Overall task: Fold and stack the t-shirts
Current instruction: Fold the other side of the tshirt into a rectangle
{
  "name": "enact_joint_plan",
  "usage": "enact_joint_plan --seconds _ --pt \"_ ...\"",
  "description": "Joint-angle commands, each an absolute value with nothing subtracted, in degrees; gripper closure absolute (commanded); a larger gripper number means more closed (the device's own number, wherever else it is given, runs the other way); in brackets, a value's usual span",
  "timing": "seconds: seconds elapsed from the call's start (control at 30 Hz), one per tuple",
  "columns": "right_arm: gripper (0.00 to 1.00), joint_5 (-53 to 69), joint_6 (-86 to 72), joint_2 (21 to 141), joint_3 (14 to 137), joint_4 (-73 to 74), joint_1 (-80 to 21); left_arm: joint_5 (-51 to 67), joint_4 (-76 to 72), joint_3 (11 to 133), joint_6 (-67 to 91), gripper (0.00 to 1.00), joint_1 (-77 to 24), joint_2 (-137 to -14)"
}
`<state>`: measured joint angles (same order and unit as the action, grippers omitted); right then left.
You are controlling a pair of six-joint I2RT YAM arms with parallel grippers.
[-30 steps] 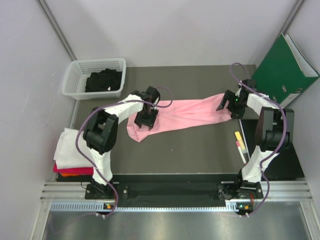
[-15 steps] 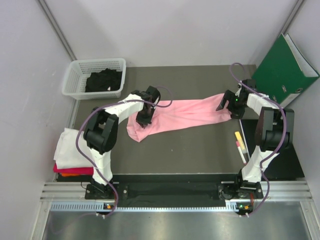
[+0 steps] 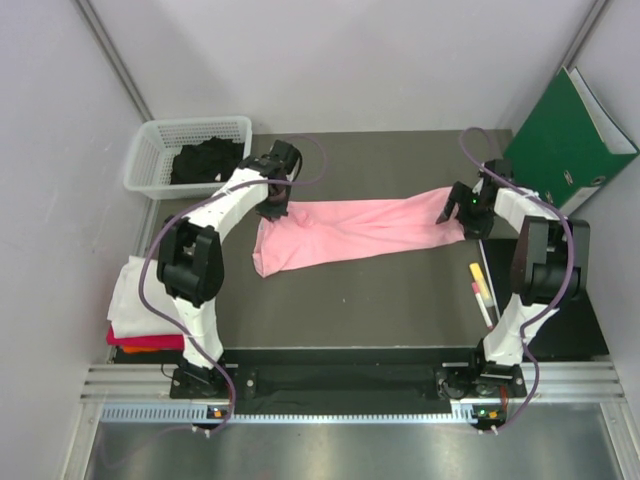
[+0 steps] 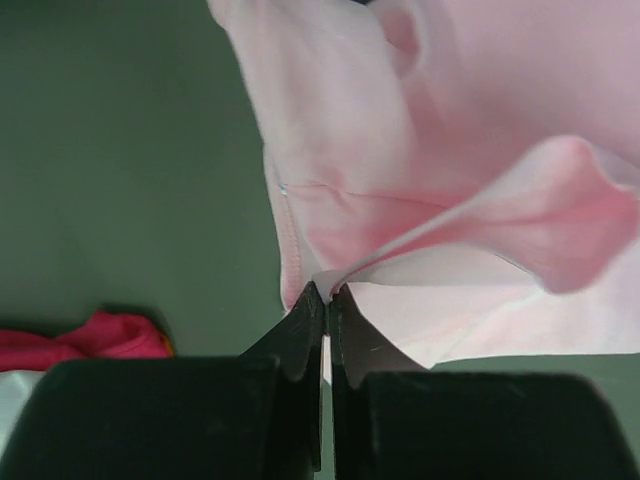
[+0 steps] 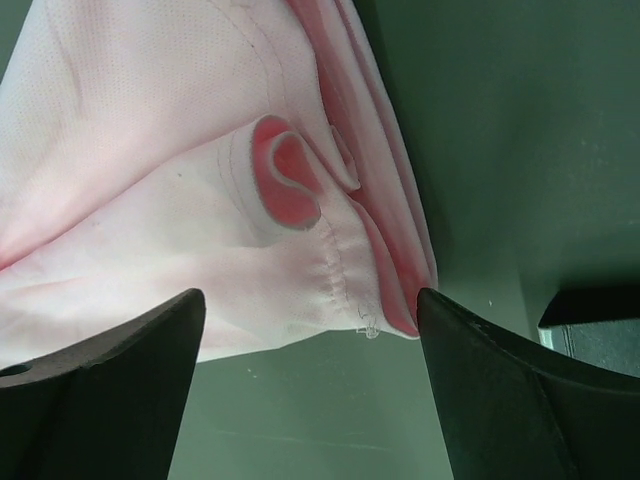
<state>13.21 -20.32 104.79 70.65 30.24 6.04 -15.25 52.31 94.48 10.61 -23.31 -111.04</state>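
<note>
Pink t-shirt [image 3: 350, 228] lies stretched across the middle of the table [image 3: 400, 290], from 9 to 3 o'clock. The left gripper [image 4: 325, 295] is pinched tight on a fold at its 9 o'clock end. The right gripper [image 5: 305, 300] straddles the 3 o'clock end, jaws spread wide, apparently not clamping it

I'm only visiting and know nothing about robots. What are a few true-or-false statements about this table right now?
1. The left fingers are pinched shut on the light pink cotton t-shirt. True.
2. The right fingers are clamped on that shirt. False: they stand open on either side of its end.
3. The white plastic mesh basket is empty. False: a black garment lies in it.
4. A white shirt lies on top of a magenta-red shirt. True.
</note>
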Motion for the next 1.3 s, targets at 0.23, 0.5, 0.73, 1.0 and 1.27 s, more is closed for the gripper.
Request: enact_joint_plan --seconds 0.23,0.5,0.73,1.0,1.27 --pt "0.42 19.0 -17.8 99.8 65.1 24.7 5.3 -16.5 53.9 100.5 9.1 1.0 -20.7 -114.6" --pt "0.75 19.5 -14.4 97.6 64.6 27.9 5.2 -17.3 56.0 102.9 11.7 1.0 -18.1 -117.3" --pt "0.85 13.4 -13.2 90.6 63.0 33.1 5.3 -17.7 56.7 102.7 13.0 1.0 -15.6 -117.4" --pt "0.82 13.4 -13.9 89.1 57.9 34.6 5.3 -17.1 58.3 103.5 13.3 1.0 -14.5 -118.4" --pt "0.41 16.8 -16.4 90.4 60.8 31.7 5.3 -15.8 58.5 104.3 12.8 1.0 -14.5 -119.4"
